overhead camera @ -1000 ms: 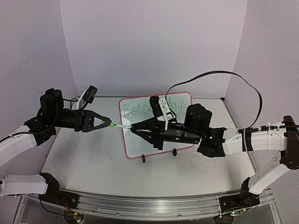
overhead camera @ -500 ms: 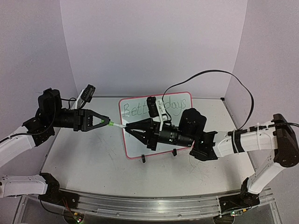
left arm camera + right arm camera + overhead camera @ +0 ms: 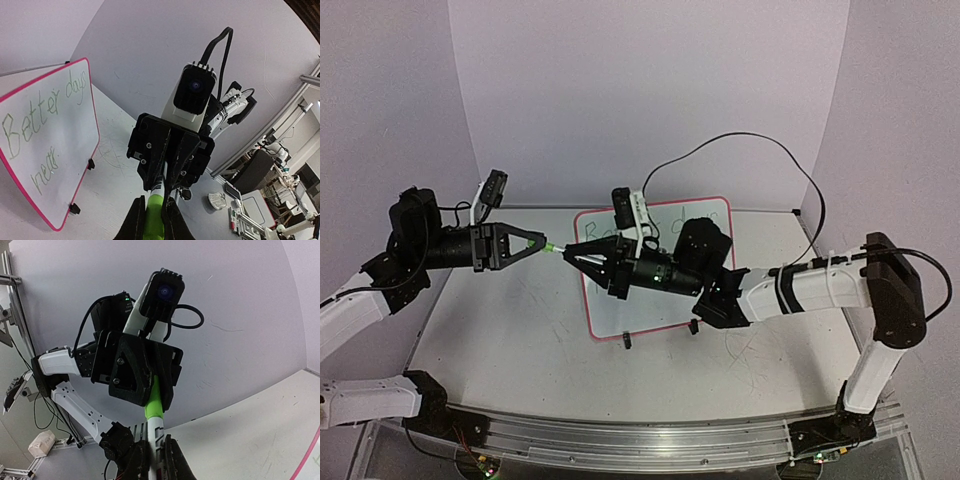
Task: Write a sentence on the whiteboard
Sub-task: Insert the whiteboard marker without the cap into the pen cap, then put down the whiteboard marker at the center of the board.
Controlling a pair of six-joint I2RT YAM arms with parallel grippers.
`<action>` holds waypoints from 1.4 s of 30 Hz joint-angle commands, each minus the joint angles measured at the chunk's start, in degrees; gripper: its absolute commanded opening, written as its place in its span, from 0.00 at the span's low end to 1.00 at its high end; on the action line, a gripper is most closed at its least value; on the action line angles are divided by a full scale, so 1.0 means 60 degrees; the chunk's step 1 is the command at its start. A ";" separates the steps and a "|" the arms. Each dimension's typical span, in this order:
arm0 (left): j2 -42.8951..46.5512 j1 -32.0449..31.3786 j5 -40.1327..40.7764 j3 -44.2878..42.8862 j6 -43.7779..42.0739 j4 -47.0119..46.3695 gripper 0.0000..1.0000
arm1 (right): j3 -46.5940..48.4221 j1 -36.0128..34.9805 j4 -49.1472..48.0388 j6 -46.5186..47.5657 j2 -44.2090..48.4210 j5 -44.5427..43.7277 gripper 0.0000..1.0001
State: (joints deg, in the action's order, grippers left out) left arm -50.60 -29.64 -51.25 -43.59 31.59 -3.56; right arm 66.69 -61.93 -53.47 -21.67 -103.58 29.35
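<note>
Left wrist view showed the whiteboard, glossy white with a pink-red rim and rounded corners, standing at frame left on the scuffed surface, the thin green sentence across it. Right of it, the left claw and right claw both clamped one green-and-white marker.

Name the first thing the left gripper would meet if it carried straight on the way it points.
Most likely the right gripper, which faces the left gripper head-on along the marker both hold.
</note>
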 commanded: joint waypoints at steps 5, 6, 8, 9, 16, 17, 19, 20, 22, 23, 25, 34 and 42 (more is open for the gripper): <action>-0.0501 -0.0811 0.0023 -0.0213 -0.0996 -0.0364 0.00 | 0.3026 -0.0402 -0.0697 -0.3174 -0.1659 0.2087 0.00; -0.0483 -0.0817 0.0021 -0.0182 -0.1002 -0.0432 0.00 | 0.3253 -0.0406 -0.0797 -0.3525 -0.1792 0.2300 0.00; -0.0387 -0.0817 0.0061 -0.0164 -0.1012 -0.0494 0.00 | 0.3312 -0.0405 -0.0862 -0.3733 -0.1794 0.2401 0.00; -0.0344 -0.0818 0.0100 -0.0164 -0.1007 -0.0500 0.00 | 0.3138 -0.0400 -0.0832 -0.3652 -0.1685 0.2336 0.00; -0.0147 -0.0796 0.1646 -0.0290 -0.0774 0.0273 0.00 | -0.0025 0.0054 -0.0353 -0.2283 0.0098 0.1444 0.31; -0.0198 -0.0781 0.1841 -0.0412 -0.0794 0.0739 0.00 | -0.0620 0.0105 -0.0260 -0.2077 0.0492 0.1252 0.45; -0.0316 -0.0768 0.2209 -0.0701 -0.0873 0.1776 0.00 | -0.1593 0.0185 0.0259 -0.1460 0.1460 0.0692 0.74; -0.0361 -0.0756 0.2333 -0.0792 -0.0899 0.2370 0.00 | -0.1990 0.0191 0.0873 -0.0997 0.1932 0.0362 0.82; -0.0379 -0.0734 0.2567 -0.0869 -0.0847 0.3406 0.00 | -0.2615 0.0198 0.2152 -0.0132 0.2883 -0.0361 0.95; -0.0381 -0.0720 0.2777 -0.0890 -0.0764 0.3947 0.00 | -0.2871 0.0199 0.2767 0.0228 0.3383 -0.0833 0.98; -0.0416 -0.0710 0.3208 -0.0890 -0.0515 0.4925 0.00 | -0.3280 0.0199 0.3870 0.0857 0.4443 -0.1933 0.98; -0.2421 -0.0218 0.4047 -0.0203 0.0556 0.6714 0.00 | -0.3550 0.0197 0.7243 0.2600 0.6955 -0.6360 0.98; -0.4694 0.0982 0.1898 -0.0086 -0.0970 0.6021 0.00 | -0.3712 0.0193 0.7359 0.2815 0.7771 -0.6766 0.98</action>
State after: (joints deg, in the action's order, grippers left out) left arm -74.67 -26.55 -31.85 -44.99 30.55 34.37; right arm 45.11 -60.80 -10.67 -6.85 -59.75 -7.46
